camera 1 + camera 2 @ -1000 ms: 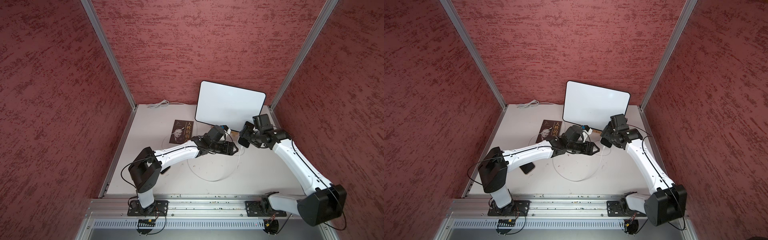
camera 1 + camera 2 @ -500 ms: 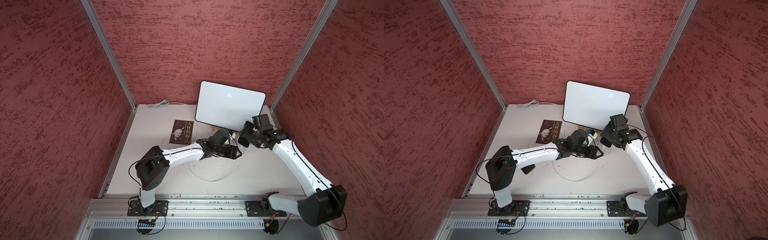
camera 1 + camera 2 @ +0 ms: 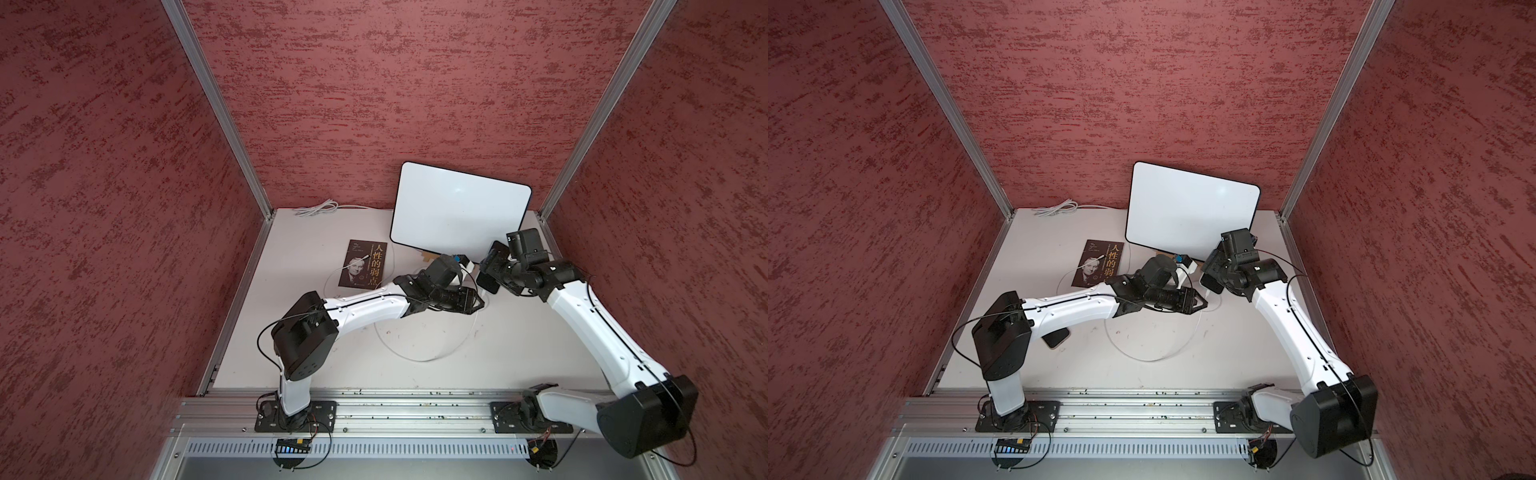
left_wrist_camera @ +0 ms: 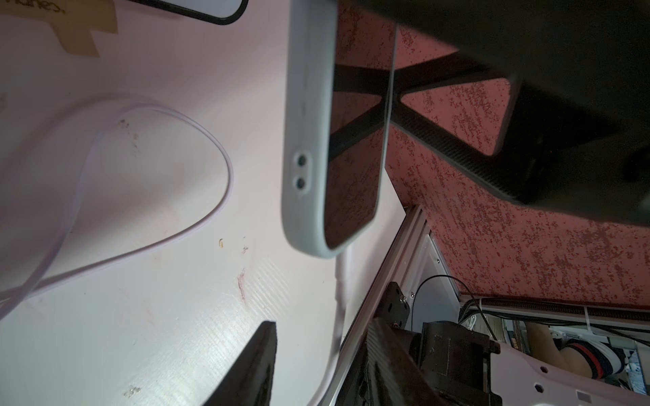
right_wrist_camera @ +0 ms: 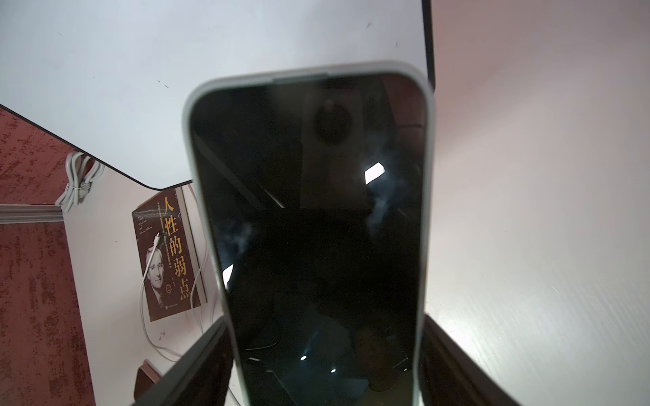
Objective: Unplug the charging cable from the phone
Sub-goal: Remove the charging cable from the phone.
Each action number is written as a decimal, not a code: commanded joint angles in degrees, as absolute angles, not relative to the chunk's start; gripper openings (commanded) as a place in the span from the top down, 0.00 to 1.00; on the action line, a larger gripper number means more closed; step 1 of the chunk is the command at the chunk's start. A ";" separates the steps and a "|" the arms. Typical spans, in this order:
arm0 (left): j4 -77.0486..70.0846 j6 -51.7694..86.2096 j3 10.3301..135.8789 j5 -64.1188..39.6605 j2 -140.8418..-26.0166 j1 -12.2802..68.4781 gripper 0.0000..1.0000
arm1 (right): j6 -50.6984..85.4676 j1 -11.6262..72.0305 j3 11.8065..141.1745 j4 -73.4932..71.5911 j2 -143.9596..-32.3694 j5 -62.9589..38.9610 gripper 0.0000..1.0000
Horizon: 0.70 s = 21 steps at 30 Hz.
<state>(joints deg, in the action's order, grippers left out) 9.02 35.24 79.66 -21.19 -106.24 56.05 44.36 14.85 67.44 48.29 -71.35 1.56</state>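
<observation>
Right gripper (image 5: 323, 337) clamps the phone (image 5: 309, 211) by 2 edges; left gripper (image 4: 316, 355), fingers apart, straddles the cable (image 4: 339, 281) beside the phone.

phone (image 5: 316, 228): screen of glossy black glass, mirror-like
phone case (image 4: 306, 140): matt pale plastic, smooth, soft-looking
charging cable (image 4: 230, 175): smooth white plastic sheath, slight sheen
tabletop (image 3: 498, 353): matt white board, scuffed and faintly ribbed
walls (image 3: 374, 104): rough, mottled red, plaster-like
frame rail (image 3: 415, 411): bare brushed metal
whiteboard (image 3: 457, 212): glossy white face
book (image 3: 365, 266): dark paper cover, satin
</observation>
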 commanded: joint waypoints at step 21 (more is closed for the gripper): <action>9.85 34.54 82.08 -22.41 -108.39 55.72 0.84 | 45.00 15.35 66.71 44.64 -68.69 3.80 0.62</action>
